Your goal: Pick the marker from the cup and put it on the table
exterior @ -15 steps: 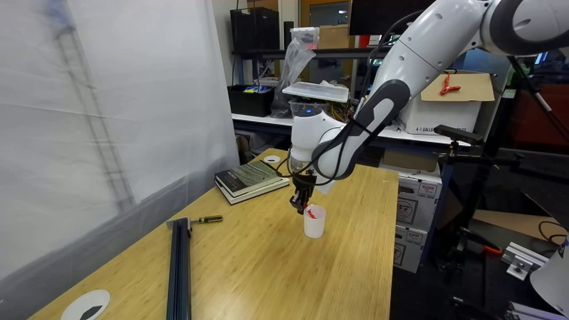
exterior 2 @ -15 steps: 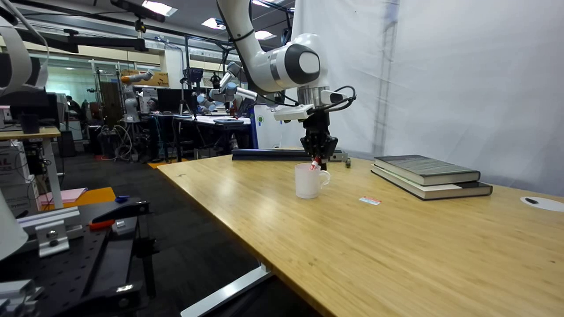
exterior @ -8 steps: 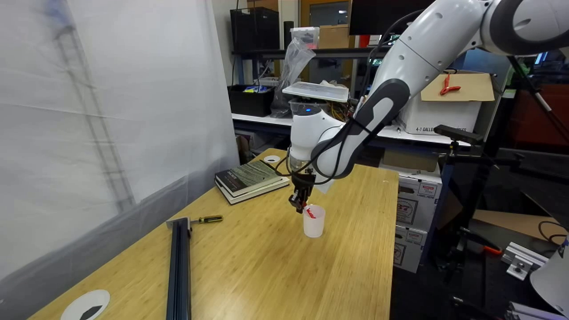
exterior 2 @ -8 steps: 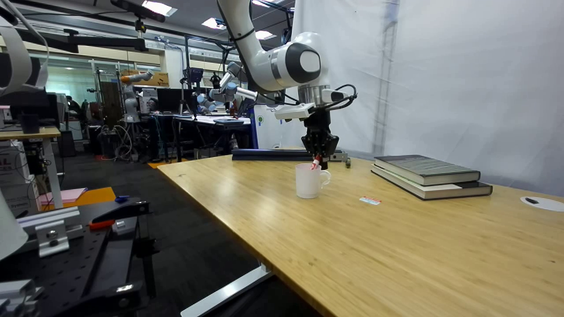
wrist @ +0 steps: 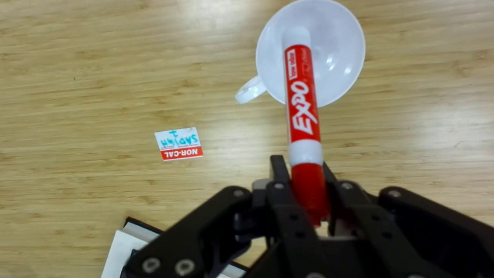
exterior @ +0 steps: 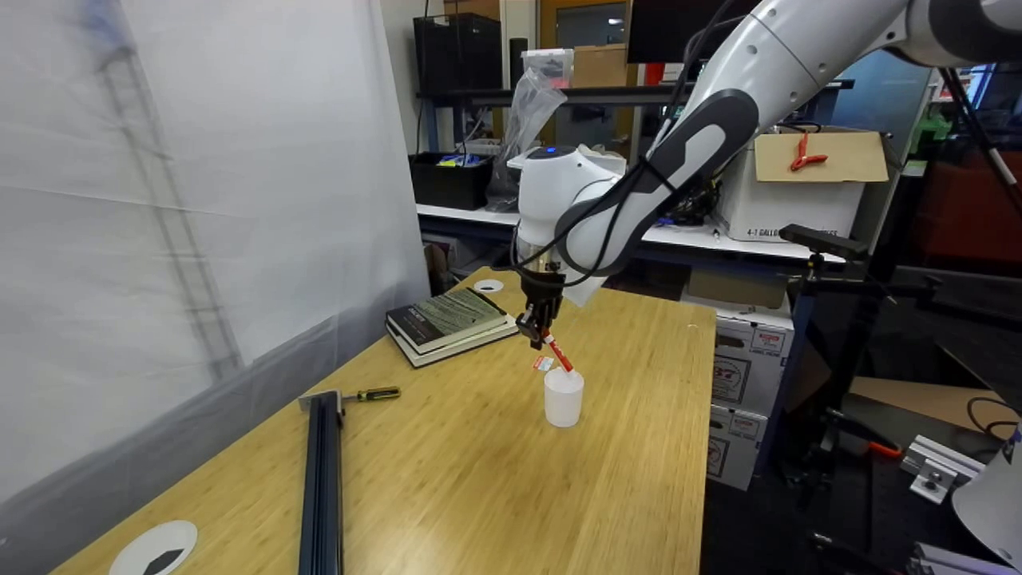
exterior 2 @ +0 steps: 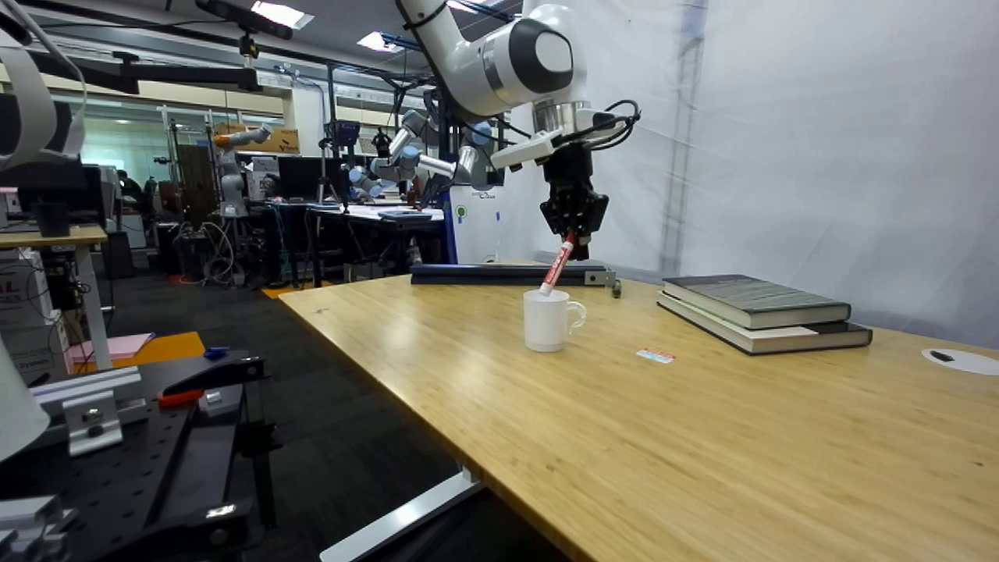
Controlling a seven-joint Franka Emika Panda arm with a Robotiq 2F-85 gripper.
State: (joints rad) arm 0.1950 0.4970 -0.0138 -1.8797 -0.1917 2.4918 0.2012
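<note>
Gripper: its 2 fingers are brought together on the red cap, which is pinched between them.

Marker: it is held aslant, its white end pointed down at the mouth of the cup; whether that end is clear of the rim or just within it cannot be told.

Rim: if a sideways move is made before more height is gained, the marker could be caught here, and the cup, judged light, could be tipped or dragged.

Red cap: since only this end is gripped, it could be pulled off by a snag, and the rest would be dropped back into the cup.

Handle: it is seen at the cup's left in the wrist view, and could be hooked if a low path is taken on that side.

Table: if the marker is lowered at this slant, the wood would be met first by the white end, and a twist in the fingers could be caused; if it is let go too high, it could be sent rolling.

Books: 2 are stacked at the right in an exterior view and could be struck by a low swing that way.
</note>
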